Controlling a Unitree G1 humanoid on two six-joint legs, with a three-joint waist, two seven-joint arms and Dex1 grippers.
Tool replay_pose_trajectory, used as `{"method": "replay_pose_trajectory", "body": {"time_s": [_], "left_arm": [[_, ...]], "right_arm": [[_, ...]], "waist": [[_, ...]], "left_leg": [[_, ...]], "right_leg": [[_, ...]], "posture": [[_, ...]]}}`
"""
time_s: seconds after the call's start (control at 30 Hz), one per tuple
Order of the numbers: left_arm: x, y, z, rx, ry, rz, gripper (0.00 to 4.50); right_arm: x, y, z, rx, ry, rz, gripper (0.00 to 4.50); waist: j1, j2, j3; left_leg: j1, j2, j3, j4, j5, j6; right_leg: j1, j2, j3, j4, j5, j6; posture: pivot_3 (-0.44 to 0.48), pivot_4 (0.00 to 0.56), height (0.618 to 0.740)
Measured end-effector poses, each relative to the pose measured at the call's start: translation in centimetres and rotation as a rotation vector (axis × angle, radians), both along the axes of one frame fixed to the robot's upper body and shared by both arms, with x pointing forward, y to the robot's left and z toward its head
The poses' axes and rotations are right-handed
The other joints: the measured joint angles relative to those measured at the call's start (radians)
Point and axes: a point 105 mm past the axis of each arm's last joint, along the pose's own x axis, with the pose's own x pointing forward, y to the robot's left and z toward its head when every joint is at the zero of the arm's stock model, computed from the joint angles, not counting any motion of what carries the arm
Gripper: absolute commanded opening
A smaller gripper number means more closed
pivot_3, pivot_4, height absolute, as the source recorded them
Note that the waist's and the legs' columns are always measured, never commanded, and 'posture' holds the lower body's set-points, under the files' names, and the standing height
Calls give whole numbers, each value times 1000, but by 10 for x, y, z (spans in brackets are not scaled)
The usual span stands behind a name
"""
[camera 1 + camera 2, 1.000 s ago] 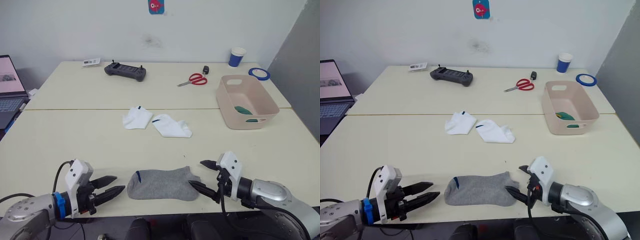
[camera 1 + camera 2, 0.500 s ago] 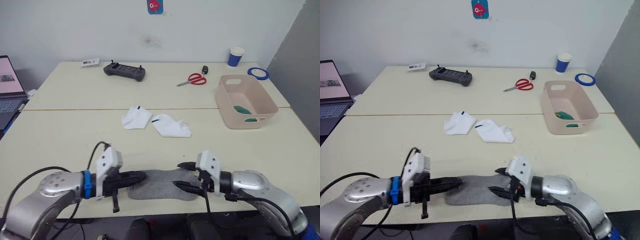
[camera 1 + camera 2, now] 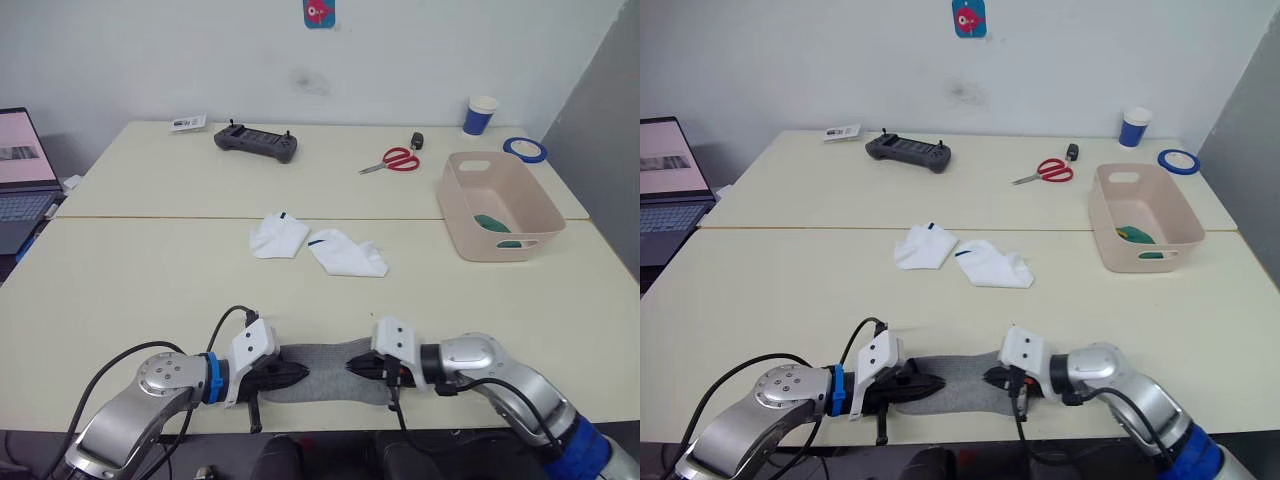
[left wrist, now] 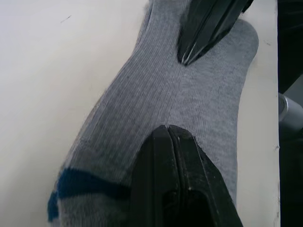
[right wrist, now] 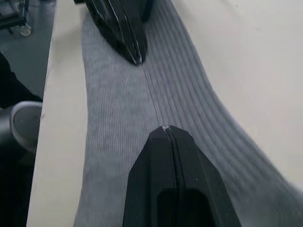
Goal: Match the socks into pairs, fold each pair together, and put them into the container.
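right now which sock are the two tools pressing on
The grey sock at the near table edge: the left tool and right tool both rest on it, fingers closed. The two white socks lie untouched mid-table, and a green one sits in the pink tub.

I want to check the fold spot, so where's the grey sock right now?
In the left eye view the grey sock lies flat at the table's near edge, between the left gripper and right gripper, nearer than the two white socks.

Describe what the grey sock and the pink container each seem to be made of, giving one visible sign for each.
Grey sock: soft ribbed knit fabric, matte; fine lengthwise ribs show. Pink container: probably moulded plastic, smooth and slightly glossy; it has rounded corners and cut-out handle slots.
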Motion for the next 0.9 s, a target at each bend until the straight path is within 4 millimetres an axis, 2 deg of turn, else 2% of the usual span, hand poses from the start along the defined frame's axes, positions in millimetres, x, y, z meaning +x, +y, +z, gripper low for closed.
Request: {"method": "replay_pose_trajectory", "body": {"time_s": [0.13, 0.23, 0.33, 0.43, 0.5, 0.63, 0.67, 0.9], "left_arm": [[1, 1, -1, 3, -16, -2, 0], [-5, 1, 4, -45, -6, -15, 0], [-12, -4, 19, -97, 1, -63, 0], [-2, -13, 40, -93, -86, -104, 0], [8, -14, 41, -79, -125, -75, 0], [21, -2, 12, 35, -95, -10, 0], [22, -1, 11, 42, -105, -8, 0], [19, -1, 5, 74, -146, -18, 0]], "right_arm": [[-4, -25, 1, -44, 3, -39, 41], [-9, -31, 9, -35, 2, -37, 41], [-3, -18, 33, 27, -72, -21, 41], [9, 3, 54, 87, -170, -6, 41], [12, 11, 46, 72, -166, 1, 41], [21, 16, 21, 11, -127, -43, 41], [22, 14, 18, -3, -125, -50, 41], [23, -20, 11, -110, -140, -95, 41]], "waist": [[3, 1, -4], [-2, 1, -3], [-3, -1, -2], [0, 0, -2], [2, 0, -2], [3, 0, -2], [3, 0, -2], [4, 0, -3]], "left_leg": [[5, 0, 0, 0, 0, 0], [5, 1, 1, 0, 0, 0], [1, 1, -1, 1, 0, 0], [1, 0, -1, 1, 0, 0], [0, 0, 0, 1, 0, 0], [-2, 0, 0, 1, 0, 0], [-2, 0, 0, 1, 0, 0], [1, 0, 0, 0, 0, 0]], "right_leg": [[5, 0, 1, 0, -2, -4], [5, 0, 1, 0, -2, -4], [1, 0, -1, 1, 1, -1], [1, 1, -1, 1, 2, 1], [1, 0, 0, 0, 2, 1], [-2, 1, 0, 0, 2, 2], [-2, 1, 0, 0, 2, 1], [0, 0, 0, 1, 2, 1]], "posture": [[0, 150, 740], [0, 150, 740], [0, 150, 740], [0, 150, 740], [0, 150, 740], [0, 150, 740], [0, 150, 740], [0, 150, 740]]}}
